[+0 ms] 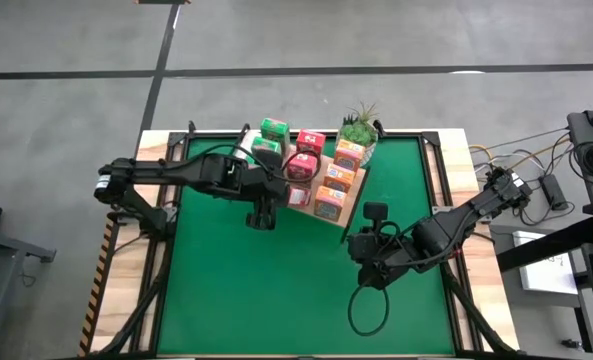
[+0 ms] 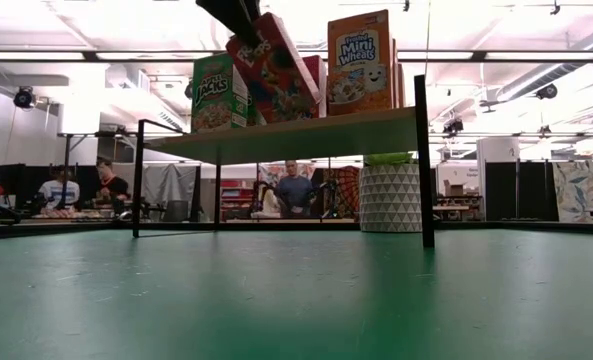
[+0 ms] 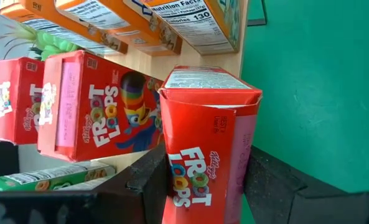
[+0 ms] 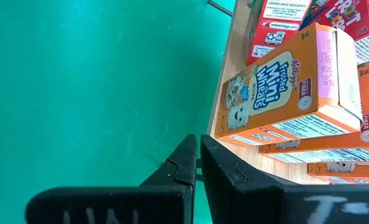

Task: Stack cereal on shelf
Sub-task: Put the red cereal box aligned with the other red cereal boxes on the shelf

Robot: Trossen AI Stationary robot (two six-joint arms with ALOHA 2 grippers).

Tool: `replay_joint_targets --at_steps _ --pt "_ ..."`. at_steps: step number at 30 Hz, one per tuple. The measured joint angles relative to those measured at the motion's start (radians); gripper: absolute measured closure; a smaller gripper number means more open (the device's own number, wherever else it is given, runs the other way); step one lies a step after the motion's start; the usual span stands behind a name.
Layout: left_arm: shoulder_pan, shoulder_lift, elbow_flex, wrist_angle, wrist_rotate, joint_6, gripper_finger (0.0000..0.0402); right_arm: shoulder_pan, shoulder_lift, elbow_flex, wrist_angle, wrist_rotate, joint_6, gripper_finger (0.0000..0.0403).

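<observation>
Left gripper point(image 3: 203, 186) clamps a red cereal box point(image 3: 206, 143), prob. tilted over shelf point(image 1: 348, 207); square it w/ the red row, then release. Right gripper point(image 4: 198, 163) shut, empty.

We see the cereal boxes point(image 1: 316, 170) on the shelf point(image 1: 348, 212) by the green mat's point(image 1: 276, 290) far edge, beside a potted plant point(image 1: 358, 128).

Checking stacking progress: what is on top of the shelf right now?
On the shelf stand green, red and orange cereal boxes. The left tool holds another red box, tilted over the board. The arm covers some boxes, so no full count.
</observation>
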Motion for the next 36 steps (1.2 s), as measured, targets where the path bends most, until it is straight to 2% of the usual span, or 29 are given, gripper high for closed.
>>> replay_joint_targets --at_steps 8,24,36 --pt "0.001 0.001 0.0 -0.001 0.0 0.006 0.0237 0.0 0.0 0.0 0.0 0.0 -0.001 0.039" --pt "0.009 0.0 0.004 0.004 -0.015 -0.019 0.0193 0.0 0.0 0.0 0.0 0.0 -0.001 0.039" --pt "0.015 -0.002 0.019 0.052 -0.018 -0.072 0.0189 0.0 0.0 0.0 0.0 0.0 -0.001 0.039"
